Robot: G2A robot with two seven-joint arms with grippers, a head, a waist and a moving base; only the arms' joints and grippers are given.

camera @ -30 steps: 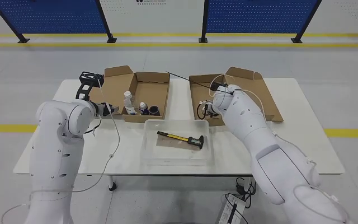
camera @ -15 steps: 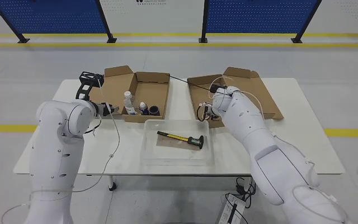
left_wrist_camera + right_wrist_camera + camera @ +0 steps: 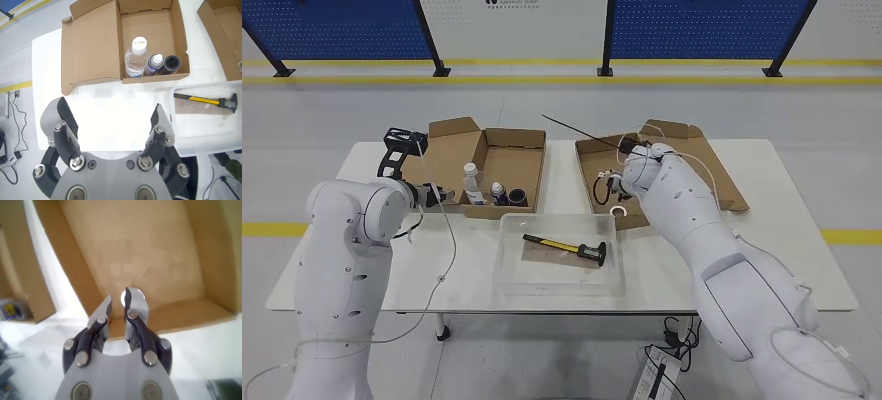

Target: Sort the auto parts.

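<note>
My left gripper (image 3: 109, 104) gapes wide, ribbed black pads (image 3: 67, 115) over the glossy white bench (image 3: 45, 66). My right gripper (image 3: 118, 293) is narrowed to a slit, holding nothing, above the matte cardboard box (image 3: 151, 247).

White rectangular table (image 3: 802, 250), seen from above. The left gripper (image 3: 445, 193) sits just beside an open brown cardboard box (image 3: 512, 150). Right next to it, inside the box, stand a clear plastic bottle with a white cap (image 3: 472, 180), a small white-topped spray can (image 3: 498, 190) and a black cylinder (image 3: 517, 195). The right gripper (image 3: 608, 196) hangs over a second open brown cardboard box (image 3: 727, 182), with a small white ring (image 3: 619, 211) just beside it. Between the two grippers, on the robot's side of them, a clear plastic tub (image 3: 512, 275) holds a yellow-and-black caliper (image 3: 564, 246).
</note>
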